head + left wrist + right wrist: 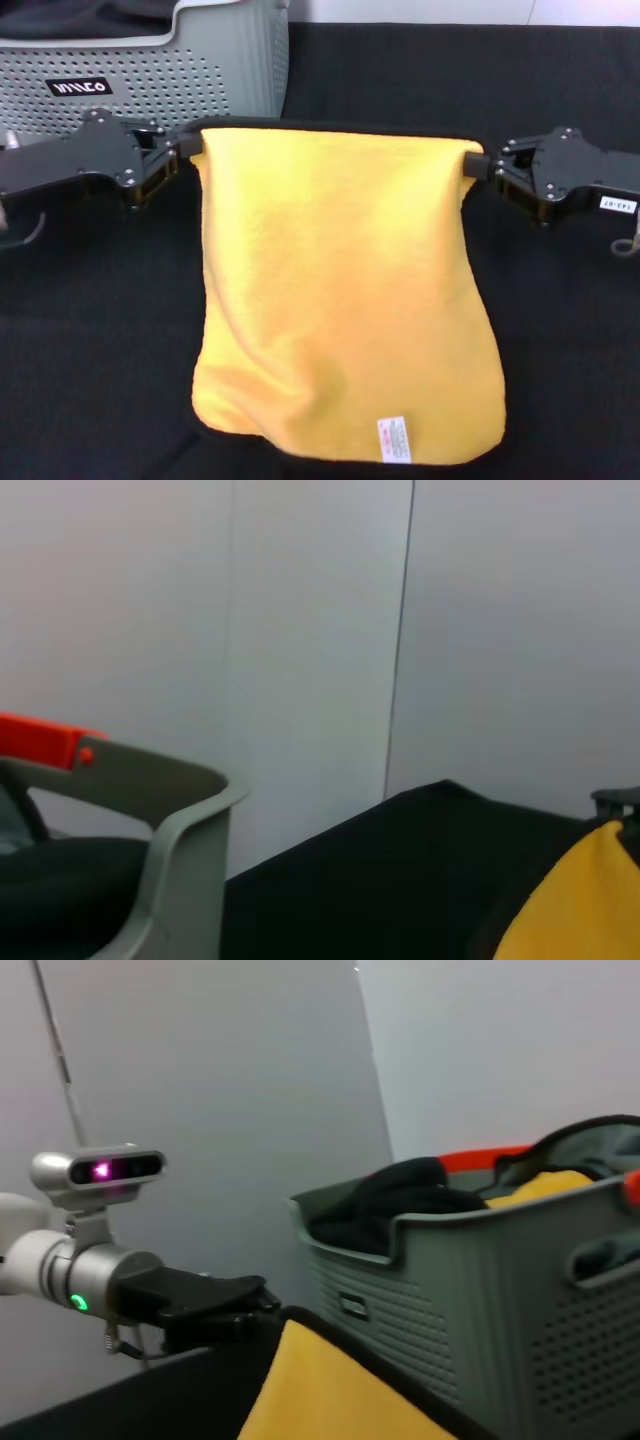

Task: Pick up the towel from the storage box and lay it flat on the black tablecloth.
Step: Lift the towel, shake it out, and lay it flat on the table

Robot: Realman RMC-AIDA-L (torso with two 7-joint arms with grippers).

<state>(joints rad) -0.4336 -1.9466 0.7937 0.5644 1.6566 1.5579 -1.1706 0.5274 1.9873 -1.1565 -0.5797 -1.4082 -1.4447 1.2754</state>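
Observation:
The towel (340,290) hangs spread out, yellow-orange side toward me, with thin black edging and a small white tag near its lower edge. My left gripper (186,152) is shut on its upper left corner. My right gripper (484,166) is shut on its upper right corner. The top edge is held taut above the black tablecloth (90,340); the lower part droops onto it. The storage box (150,70), pale grey-green and perforated with a black label, stands at the back left. The towel also shows in the left wrist view (570,910) and the right wrist view (320,1395).
The storage box (500,1290) holds dark fabric (400,1195) and some yellow cloth. A pale wall rises behind the table. My left arm (110,1270) shows in the right wrist view beside the towel.

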